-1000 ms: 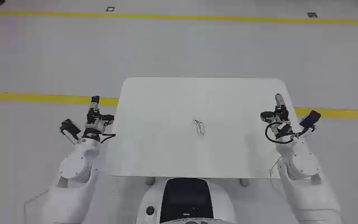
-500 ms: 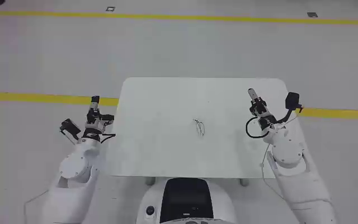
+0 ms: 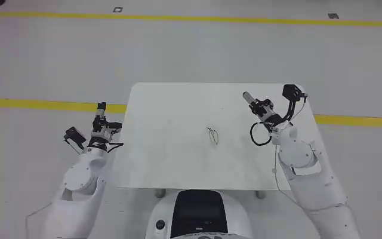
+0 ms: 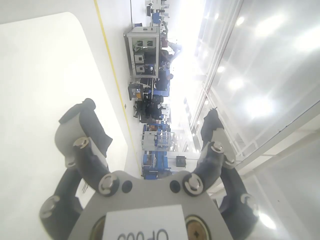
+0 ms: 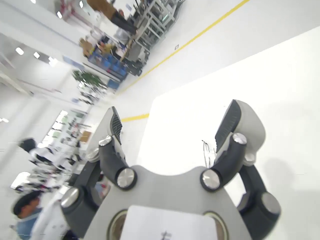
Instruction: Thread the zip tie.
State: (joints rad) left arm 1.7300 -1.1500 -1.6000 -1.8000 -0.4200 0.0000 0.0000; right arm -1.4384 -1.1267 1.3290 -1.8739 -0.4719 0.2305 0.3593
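The zip tie point(image 3: 212, 135) lies curled near the centre of the white table point(image 3: 179, 101). The right gripper point(image 3: 246, 95), jaws spread, hovers at its 2 o'clock; the left gripper point(image 3: 101, 106), also spread, hangs off-table at 9 o'clock. Best come down squarely and pinch the thin strap low

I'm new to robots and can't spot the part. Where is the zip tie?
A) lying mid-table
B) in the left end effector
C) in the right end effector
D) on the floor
A: the zip tie lies on the table, apart from the left end effector and the right end effector.
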